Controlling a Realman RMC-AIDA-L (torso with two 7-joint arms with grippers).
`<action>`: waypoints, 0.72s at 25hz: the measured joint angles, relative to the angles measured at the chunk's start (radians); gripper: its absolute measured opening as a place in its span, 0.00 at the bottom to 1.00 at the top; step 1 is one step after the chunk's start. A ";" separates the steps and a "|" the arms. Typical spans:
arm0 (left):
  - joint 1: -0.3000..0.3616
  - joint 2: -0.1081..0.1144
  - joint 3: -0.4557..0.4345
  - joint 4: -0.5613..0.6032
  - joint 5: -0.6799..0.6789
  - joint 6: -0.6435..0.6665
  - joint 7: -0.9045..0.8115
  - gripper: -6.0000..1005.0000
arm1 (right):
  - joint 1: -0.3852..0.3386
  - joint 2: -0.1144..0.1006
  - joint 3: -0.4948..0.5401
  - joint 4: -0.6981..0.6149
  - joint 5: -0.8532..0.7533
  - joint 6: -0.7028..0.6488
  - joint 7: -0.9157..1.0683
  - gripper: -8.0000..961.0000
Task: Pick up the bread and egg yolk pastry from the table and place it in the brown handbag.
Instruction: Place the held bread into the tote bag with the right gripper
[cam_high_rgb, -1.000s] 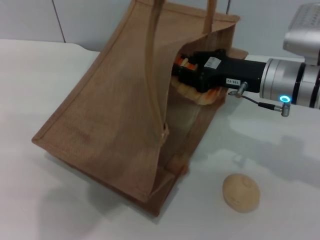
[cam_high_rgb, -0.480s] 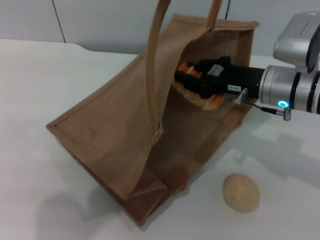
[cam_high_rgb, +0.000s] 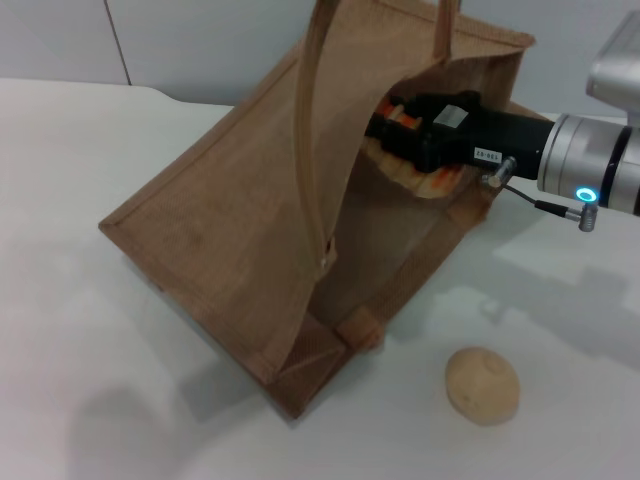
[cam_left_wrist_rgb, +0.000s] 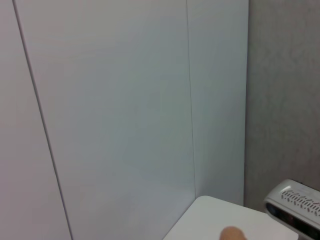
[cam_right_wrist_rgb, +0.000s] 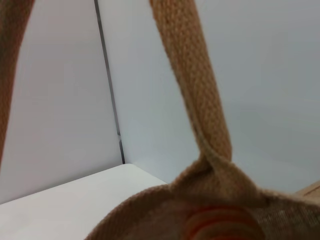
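The brown handbag (cam_high_rgb: 250, 220) leans tilted on the white table (cam_high_rgb: 80, 160), its mouth facing right and its tan handles (cam_high_rgb: 312, 120) rising out of frame. My right gripper (cam_high_rgb: 398, 128) reaches into the mouth from the right and is shut on the bread (cam_high_rgb: 428, 182), whose orange stripes show under the black fingers. In the right wrist view a bag handle (cam_right_wrist_rgb: 192, 75) and the bread's stripes (cam_right_wrist_rgb: 220, 226) show behind the bag's rim. The egg yolk pastry (cam_high_rgb: 482, 385) lies on the table at the front right, apart from the bag. My left gripper is out of view.
A grey panelled wall (cam_high_rgb: 200, 40) runs behind the table. The left wrist view shows that wall (cam_left_wrist_rgb: 110, 110) and a table corner (cam_left_wrist_rgb: 215, 220). The right arm's silver forearm (cam_high_rgb: 600, 165) spans the right side above the table.
The right gripper with the bread has moved a little right inside the bag's mouth. The bag has swung with it, its top rim shifting right. The pastry has not moved.
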 joint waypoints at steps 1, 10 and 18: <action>0.000 0.000 0.000 0.000 0.000 0.000 0.000 0.12 | 0.000 0.001 0.001 0.000 0.000 0.000 -0.001 0.35; 0.001 0.000 0.000 0.000 -0.033 0.001 0.006 0.12 | -0.002 0.011 0.030 0.001 0.001 -0.008 -0.002 0.52; 0.008 0.001 -0.002 -0.006 -0.037 0.011 0.009 0.12 | 0.002 0.012 0.030 0.004 -0.001 -0.003 -0.002 0.75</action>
